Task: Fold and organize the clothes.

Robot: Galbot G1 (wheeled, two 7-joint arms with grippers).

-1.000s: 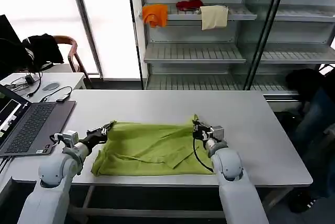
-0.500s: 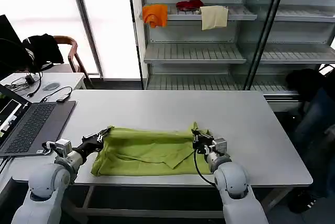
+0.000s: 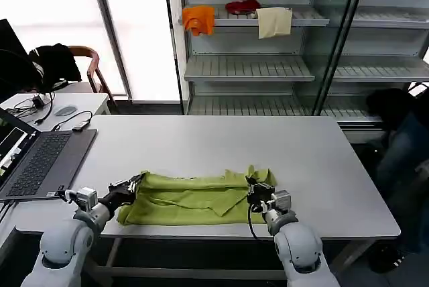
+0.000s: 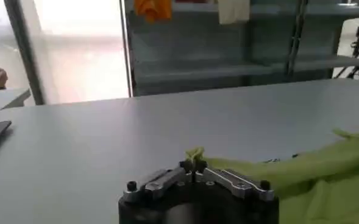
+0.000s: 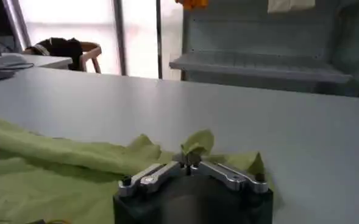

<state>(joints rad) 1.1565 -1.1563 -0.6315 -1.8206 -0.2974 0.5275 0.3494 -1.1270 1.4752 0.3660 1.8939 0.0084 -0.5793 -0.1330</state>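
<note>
A: What has changed at the near edge of the table [image 3: 348, 186]?

B: Both grippers have drawn back toward the robot. The left gripper [image 3: 132, 184] sits at about eight o'clock from the table's centre, the right gripper [image 3: 255, 193] at about five o'clock. A second ago each was farther up the table, and the far hem of the T-shirt [image 3: 194, 200] lay higher too.

A: Are they holding anything?

B: Yes. The left wrist view shows the left gripper [image 4: 194, 167] clenched on a small tuft of green cloth [image 4: 325, 173]. The right wrist view shows the right gripper [image 5: 190, 161] pinching a peak of the same cloth [image 5: 57, 176].

A: So what does that mean for the fold?

B: I judge the far edge is being pulled over the near half. The shirt is now a narrower band, so a lengthwise fold is well under way but not laid flat.

A: How does the shirt look?

B: Lime green, lying along the near edge between the two grippers, rumpled, with a triangular flap across its middle and raised corners at each end. A laptop [image 3: 40, 159] lies at nine o'clock. Beyond the table stands shelving [image 3: 268, 66].
</note>
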